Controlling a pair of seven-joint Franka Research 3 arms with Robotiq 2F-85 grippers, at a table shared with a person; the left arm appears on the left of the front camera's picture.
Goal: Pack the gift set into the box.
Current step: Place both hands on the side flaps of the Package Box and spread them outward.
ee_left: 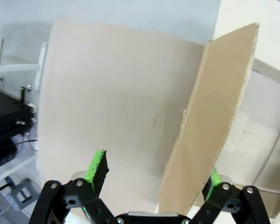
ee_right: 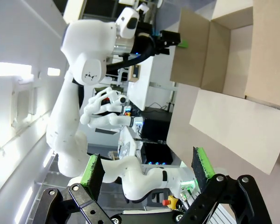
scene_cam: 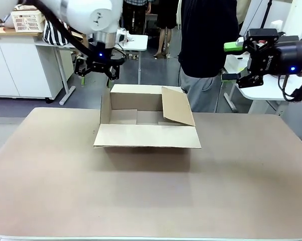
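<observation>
A large brown corrugated cardboard box, flaps spread, sits below the left hand. That hand and the right hand gape wide, empty.

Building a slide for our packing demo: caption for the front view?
Cardboard box open on the table; left claw and right claw raised, open; a person stands behind.

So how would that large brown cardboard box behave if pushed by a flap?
The large brown corrugated cardboard box looks empty, so probably light and apt to slide on the tan table. Its flaps are thin creased sheets; the inward-leaning right flap would likely fold before the box moves. Its wide, low base makes tipping unlikely.
</observation>
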